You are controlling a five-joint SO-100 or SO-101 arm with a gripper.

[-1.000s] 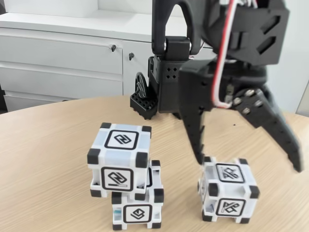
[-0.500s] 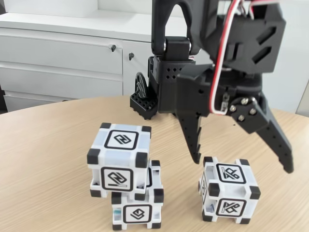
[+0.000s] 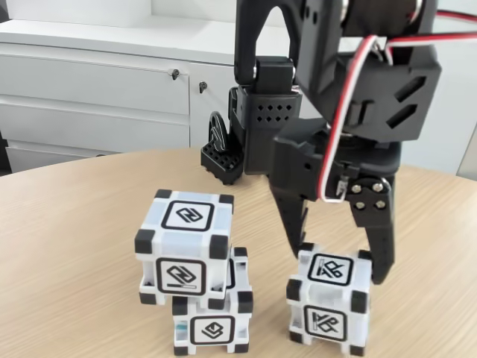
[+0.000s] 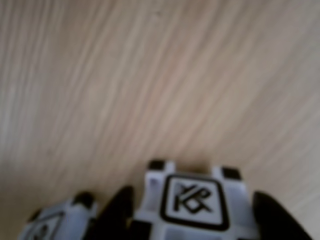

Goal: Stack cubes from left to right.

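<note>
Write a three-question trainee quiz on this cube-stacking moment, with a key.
1. True or false: the gripper straddles the lone cube.
2. How many cubes form the stack at left in the fixed view?
3. What does the lone cube rest on: A) the table, B) another cube?

Key: 1 true. 2 two. 3 A.

Wrist view blurred, gripped cube [image 4: 192, 200] cut by bottom edge, bottom stacked cube [image 3: 211, 326] partly hidden
</note>
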